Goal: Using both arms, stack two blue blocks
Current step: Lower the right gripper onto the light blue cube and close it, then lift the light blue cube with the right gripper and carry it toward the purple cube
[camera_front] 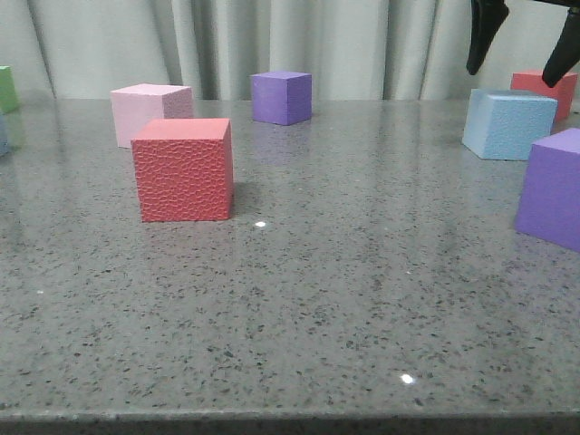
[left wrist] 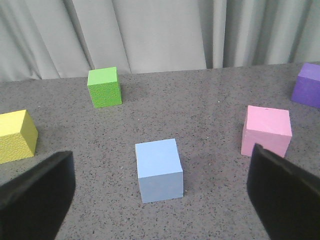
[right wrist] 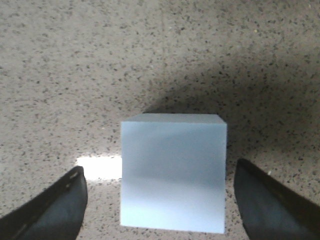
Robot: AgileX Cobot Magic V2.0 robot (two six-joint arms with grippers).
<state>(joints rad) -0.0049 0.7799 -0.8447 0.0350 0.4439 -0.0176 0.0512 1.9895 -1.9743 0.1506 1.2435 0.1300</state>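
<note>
While right tool (right wrist: pixel 157 200) hangs spread straight over a blue block (right wrist: pixel 172 172), left tool (left wrist: pixel 162 192), also spread, faces other blue block (left wrist: pixel 159 170) w/ gap.

Lab test bench, speckled grey table (camera_front: pixel 299 299), pale curtain backdrop (camera_front: pixel 227 45)

backdrop: pleated grey curtain (camera_front: pixel 227 45); surface: speckled grey stone table (camera_front: pixel 317 317); light: small glints

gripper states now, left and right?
Left gripper: open, empty, smooth pale blue foam cube ahead of and below it.
Right gripper: open, empty, above pebbled pale blue foam cube.
</note>
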